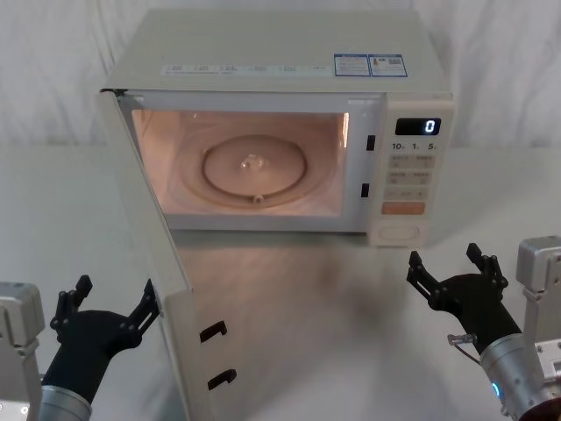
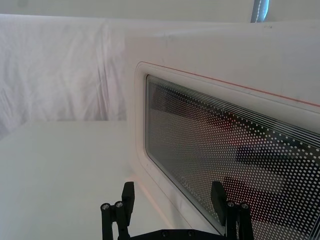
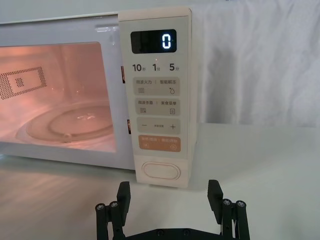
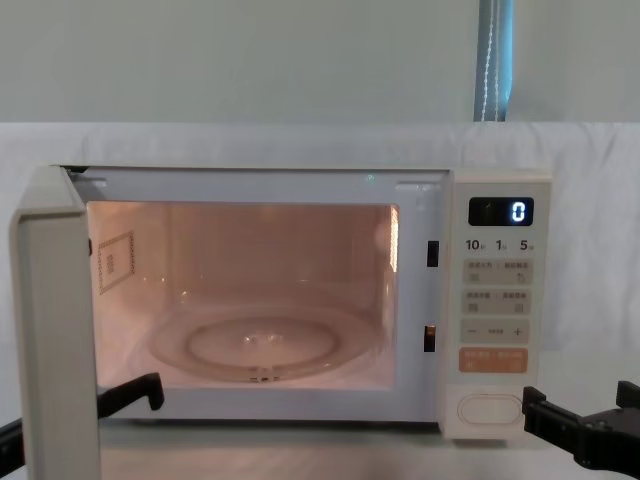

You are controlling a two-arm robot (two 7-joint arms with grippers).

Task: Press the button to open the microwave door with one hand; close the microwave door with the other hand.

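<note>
The cream microwave (image 1: 280, 53) stands at the middle of the table, its cavity lit and its display showing "0". The microwave door (image 1: 153, 237) is swung wide open toward me on the left; its dotted window (image 2: 225, 150) is close in the left wrist view. My left gripper (image 1: 117, 291) is open just outside the door's outer face, both fingers on that side of the door. The button (image 1: 401, 233) sits at the bottom of the keypad strip. My right gripper (image 1: 444, 256) is open, a little in front of and below the button (image 3: 160, 171), not touching it.
A glass turntable (image 1: 254, 167) lies inside the cavity. Two black latch hooks (image 1: 215, 355) stick out of the door's free edge. A white cloth covers the table (image 1: 526, 193) and the backdrop, with bare surface on both sides of the microwave.
</note>
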